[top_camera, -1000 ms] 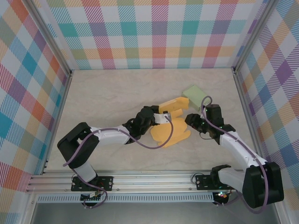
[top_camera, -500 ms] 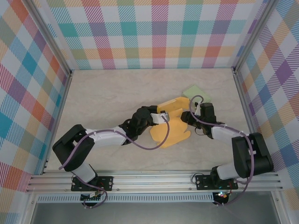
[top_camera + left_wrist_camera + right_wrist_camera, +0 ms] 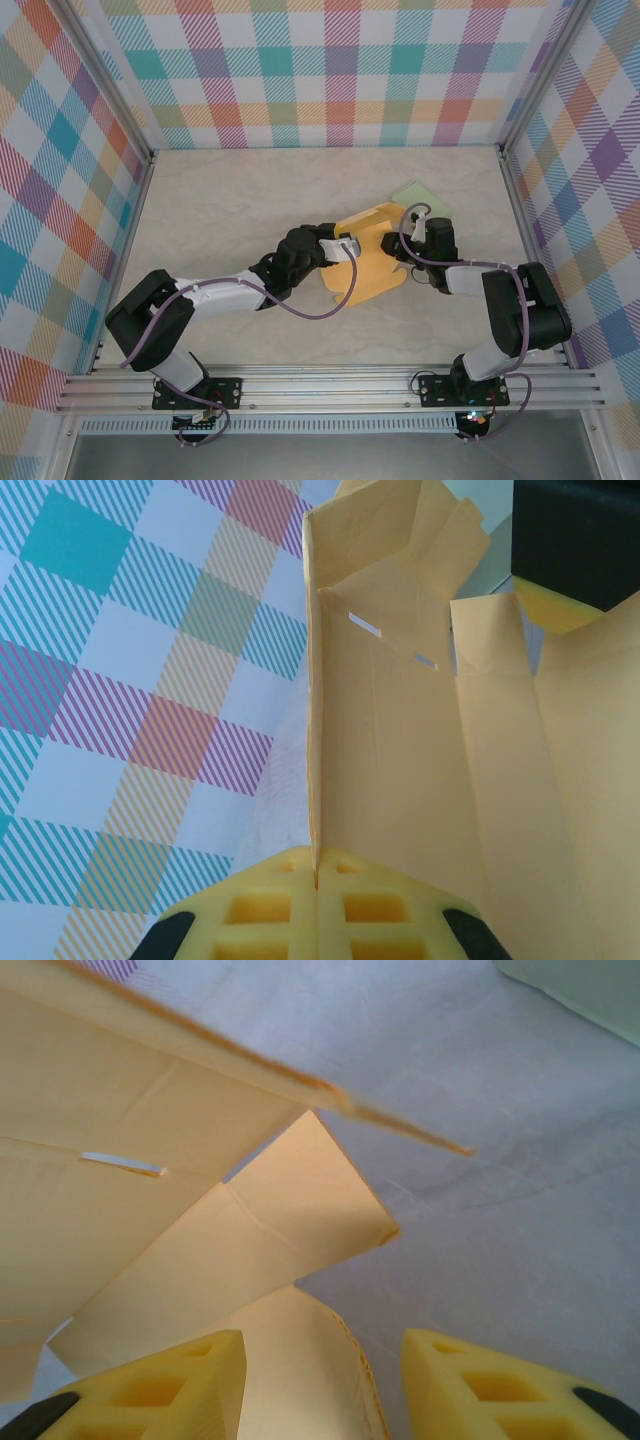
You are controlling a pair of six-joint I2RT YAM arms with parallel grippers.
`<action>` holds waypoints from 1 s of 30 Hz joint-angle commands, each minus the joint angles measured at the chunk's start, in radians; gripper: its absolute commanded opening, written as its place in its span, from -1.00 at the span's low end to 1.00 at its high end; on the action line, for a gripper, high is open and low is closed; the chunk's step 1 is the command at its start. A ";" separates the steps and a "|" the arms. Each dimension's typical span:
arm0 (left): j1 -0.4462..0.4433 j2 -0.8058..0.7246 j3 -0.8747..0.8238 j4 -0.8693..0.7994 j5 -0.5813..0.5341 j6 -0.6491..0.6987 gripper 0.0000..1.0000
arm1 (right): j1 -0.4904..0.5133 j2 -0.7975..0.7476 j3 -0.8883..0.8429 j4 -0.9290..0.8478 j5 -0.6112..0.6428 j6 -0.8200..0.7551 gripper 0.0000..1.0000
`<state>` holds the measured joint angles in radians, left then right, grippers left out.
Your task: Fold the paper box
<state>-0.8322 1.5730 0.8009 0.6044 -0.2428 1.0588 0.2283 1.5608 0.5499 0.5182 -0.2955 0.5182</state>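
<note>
- The paper box [image 3: 365,258] is a yellow card blank, partly raised, sitting on the counter [image 3: 230,210] right of centre between the two arms.
- In the left wrist view one box wall stands on edge. The inner faces are plain card with two small slits [image 3: 365,623] near the top.
- The left fingers [image 3: 260,908] are pressed together on the lower edge of that upright wall, pinching the card between the pads.
- The right fingers [image 3: 170,1375] are spread. A loose box flap [image 3: 300,1360] lies in the gap, closer to the finger on the left of that view.
- The left arm [image 3: 230,293] bends out at its elbow on the left, with the forearm running right to the box's left side.
- The right arm [image 3: 500,300] folds at its elbow on the right, and the forearm points left to the box's right side.
- A pale green sheet [image 3: 424,193] lies flat just beyond the box's far right corner.
</note>
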 commanded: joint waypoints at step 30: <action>0.025 -0.067 -0.008 -0.044 0.104 -0.055 -1.00 | -0.005 -0.034 0.059 -0.087 0.091 -0.180 0.61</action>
<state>-0.8192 1.5471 0.8009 0.5503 -0.1684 1.0313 0.2283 1.5604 0.6117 0.4381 -0.2253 0.3656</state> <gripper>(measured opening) 0.054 0.801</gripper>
